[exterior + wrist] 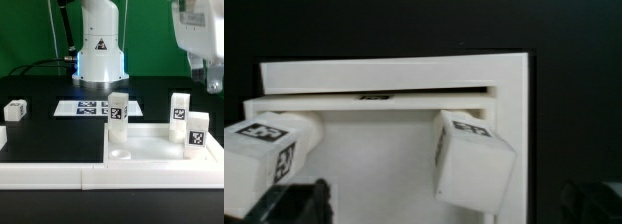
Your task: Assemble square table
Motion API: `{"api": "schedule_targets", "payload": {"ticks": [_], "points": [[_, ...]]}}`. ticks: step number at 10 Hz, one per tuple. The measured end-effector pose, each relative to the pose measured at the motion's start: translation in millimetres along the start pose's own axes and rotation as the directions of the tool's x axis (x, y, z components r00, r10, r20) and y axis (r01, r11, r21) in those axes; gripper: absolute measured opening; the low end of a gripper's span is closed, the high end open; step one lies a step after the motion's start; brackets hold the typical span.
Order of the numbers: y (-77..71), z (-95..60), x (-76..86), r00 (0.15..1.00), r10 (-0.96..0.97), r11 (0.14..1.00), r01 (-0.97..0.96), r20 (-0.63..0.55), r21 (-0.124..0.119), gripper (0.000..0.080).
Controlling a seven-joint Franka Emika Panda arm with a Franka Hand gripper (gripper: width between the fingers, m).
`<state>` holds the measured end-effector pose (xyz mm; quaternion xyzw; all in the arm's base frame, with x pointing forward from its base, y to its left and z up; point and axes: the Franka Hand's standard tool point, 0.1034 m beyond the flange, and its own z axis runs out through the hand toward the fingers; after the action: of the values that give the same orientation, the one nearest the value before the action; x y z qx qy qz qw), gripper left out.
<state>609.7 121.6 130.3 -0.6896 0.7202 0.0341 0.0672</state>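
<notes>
Right now I have the gripper [210, 82] raised with fingers spread wide, holding nothing — legs [118, 110] stand on the square panel [150, 145]. Next, I judge, comes gripping one leg and seating it in a corner socket.

Four legs [118, 109], one panel [150, 147]

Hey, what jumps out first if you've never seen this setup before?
Against the black table, the white square table panel lying flat in front stands out, with upright tagged legs on it and another leg lying apart at the exterior view's left. The open tool hangs above at the right.
</notes>
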Motion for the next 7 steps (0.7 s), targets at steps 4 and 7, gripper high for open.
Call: {"api": "schedule_targets", "payload": {"ticks": [4, 7], "points": [[0.3, 3.7, 0.6, 1.0, 0.0, 1.0, 0.0, -0.003, -0.004, 0.0649], [0.6, 4.4, 0.9, 1.0, 0.0, 1.0, 0.0, -0.003, -0.006, 0.0649]]}}
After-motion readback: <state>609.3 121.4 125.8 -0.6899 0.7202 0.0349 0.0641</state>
